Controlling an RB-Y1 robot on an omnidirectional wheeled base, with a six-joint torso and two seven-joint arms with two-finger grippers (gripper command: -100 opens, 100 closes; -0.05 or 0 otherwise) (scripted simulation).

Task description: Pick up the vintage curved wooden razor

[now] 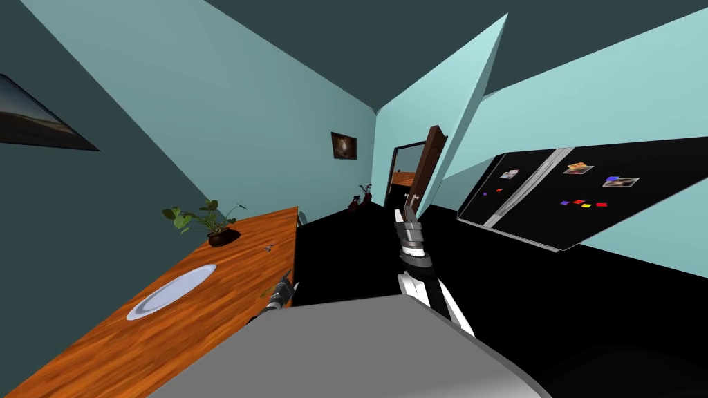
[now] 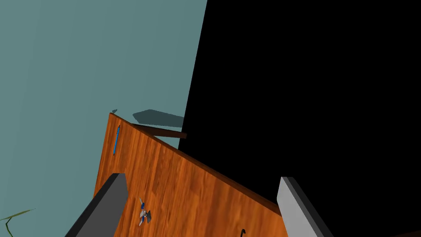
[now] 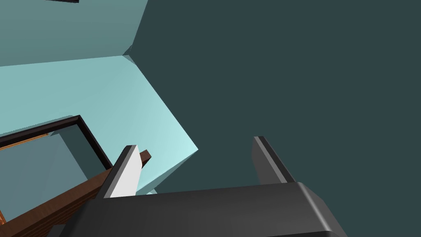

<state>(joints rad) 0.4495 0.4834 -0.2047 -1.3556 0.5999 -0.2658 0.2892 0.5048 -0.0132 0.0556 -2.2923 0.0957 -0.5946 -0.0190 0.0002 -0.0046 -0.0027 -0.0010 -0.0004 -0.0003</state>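
Note:
A long wooden table (image 1: 207, 304) runs along the wall on my left. My left gripper (image 1: 286, 282) hovers low over its near edge, fingers open with nothing between them. In the left wrist view the left gripper (image 2: 202, 177) looks along the table top (image 2: 185, 193). A small dark curved thing (image 2: 242, 233) lies between the fingers at the picture's rim; I cannot tell whether it is the razor. A small blue and grey object (image 2: 143, 213) lies by one finger and also shows further along the table (image 1: 268, 247). My right gripper (image 1: 408, 205) is raised, open and empty (image 3: 195, 142).
A white plate (image 1: 171, 291) and a potted plant (image 1: 216, 224) stand on the table. A blue pen (image 2: 116, 140) lies near its far end. A black fridge (image 1: 581, 193) with magnets is to the right. A brown door (image 1: 425, 166) stands open ahead. The floor is a black area.

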